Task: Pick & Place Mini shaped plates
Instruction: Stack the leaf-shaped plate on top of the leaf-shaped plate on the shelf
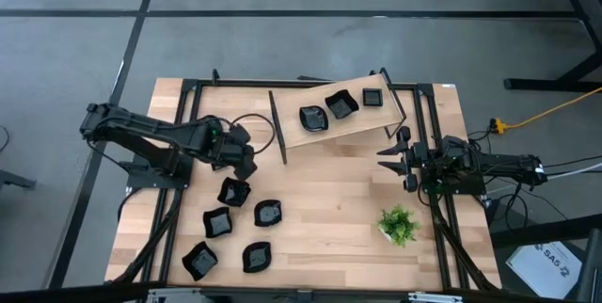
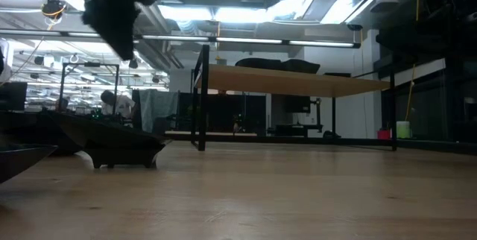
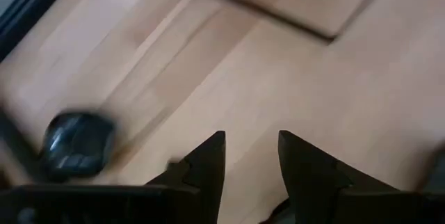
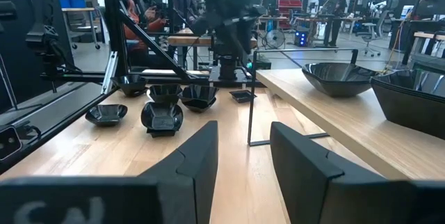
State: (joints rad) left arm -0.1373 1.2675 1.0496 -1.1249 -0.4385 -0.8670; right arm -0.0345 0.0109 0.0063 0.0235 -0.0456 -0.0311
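Observation:
Several black mini shaped plates lie on the wooden table (image 1: 329, 190) at the near left, among them one (image 1: 233, 191), another (image 1: 267, 213) and a third (image 1: 218, 221). Three more (image 1: 313, 118) (image 1: 341, 105) (image 1: 372, 98) rest on a raised wooden shelf (image 1: 353, 124) at the back. My left gripper (image 1: 246, 165) hangs open, slanting down, just beyond the nearest table plate; the left wrist view shows bare wood between its fingers (image 3: 252, 147) and a plate (image 3: 78, 142) off to one side. My right gripper (image 1: 390, 157) waits open at the right, level, touching nothing.
A small green potted plant (image 1: 398, 223) stands near the right front. The shelf's thin black legs (image 1: 277, 129) rise between the two arms. Black frame rails (image 1: 442, 237) run along both table sides. Bare wood lies in the table's middle.

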